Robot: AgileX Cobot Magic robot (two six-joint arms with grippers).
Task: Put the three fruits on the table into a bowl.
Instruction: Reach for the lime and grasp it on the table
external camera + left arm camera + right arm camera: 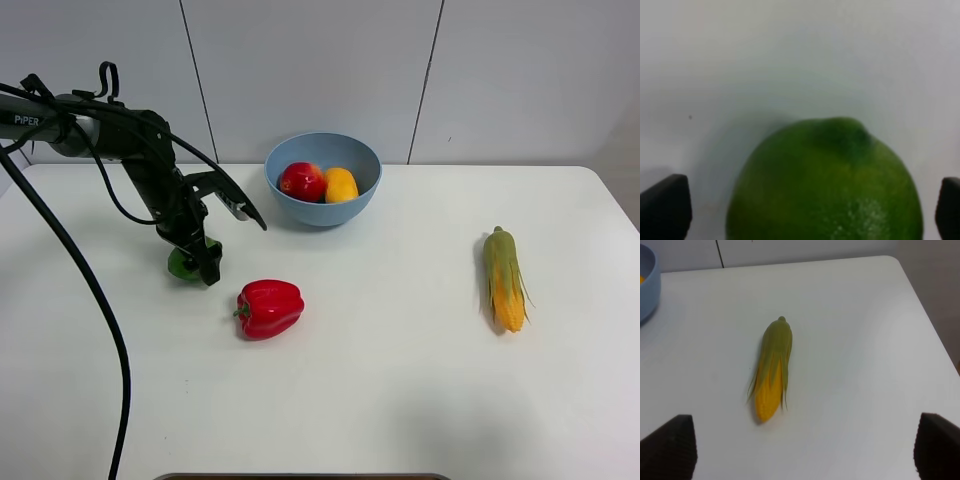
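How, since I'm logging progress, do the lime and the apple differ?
The lime is green, the apple red. The lime lies on the table between the open fingers of the left gripper; the apple sits in the bowl. The lime looks about as big as the apple. Both are rounded fruits.

A bowl (pixel 322 213) stands at the back centre of the worktop (pixel 400 380), with the apple (pixel 302 181) and mango (pixel 341 185) side by side inside it, apple on the left. The lime (pixel 182 264) lies on the worktop, left of and before the bowl. The pepper (pixel 268 308) lies right of the lime, nearer the front, and the corn cob (pixel 504 279) well apart at right.
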